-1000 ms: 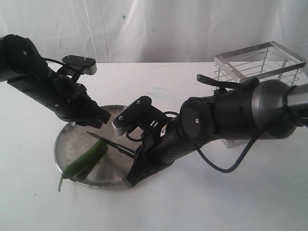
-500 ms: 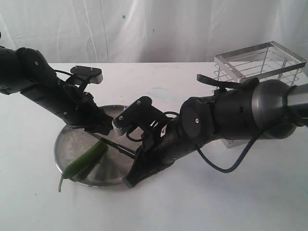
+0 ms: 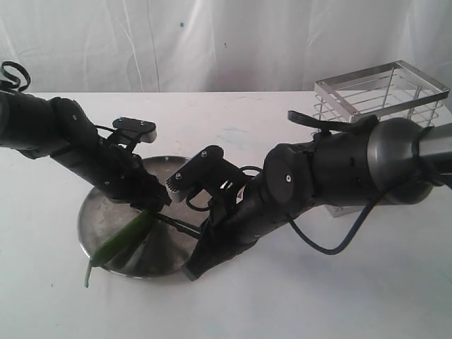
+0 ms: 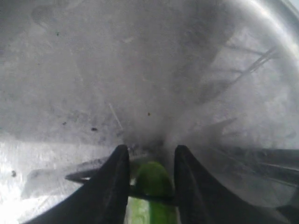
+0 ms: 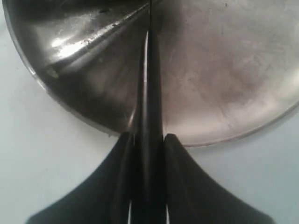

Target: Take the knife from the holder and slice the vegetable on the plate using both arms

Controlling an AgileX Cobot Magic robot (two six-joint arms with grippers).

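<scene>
Steadiness of the vegetable [image 3: 123,236] decides this cut. We judge the step in hand to be the pinning. The left gripper [image 3: 157,205] hangs low over the plate [image 3: 95,212], with its fingers [image 4: 114,186] on both sides of the vegetable's far right end. The green body fills nearly the whole gap, but we cannot tell whether the pads press it or only flank it. The right gripper [image 3: 200,244] is pinching the knife [image 3: 173,222] by its black handle at the near right rim of the plate. The blade stands on edge and points left toward the vegetable.

To do it well, we would first make the left hold sure. Then we would bring the blade down across the vegetable just beside the fingers — on the stem side — with a short drawing stroke. A slim round vegetable on smooth steel will probably roll or slide under a plain push.

Room is tight. Both grippers meet over the right half of the plate, very near each other, and the raised rim under the handle limits how low the right gripper may go. The thin stem reaches past the near left rim. The holder [image 3: 381,92] stands well apart at the far right — open table [image 3: 318,296] lies near and right.
</scene>
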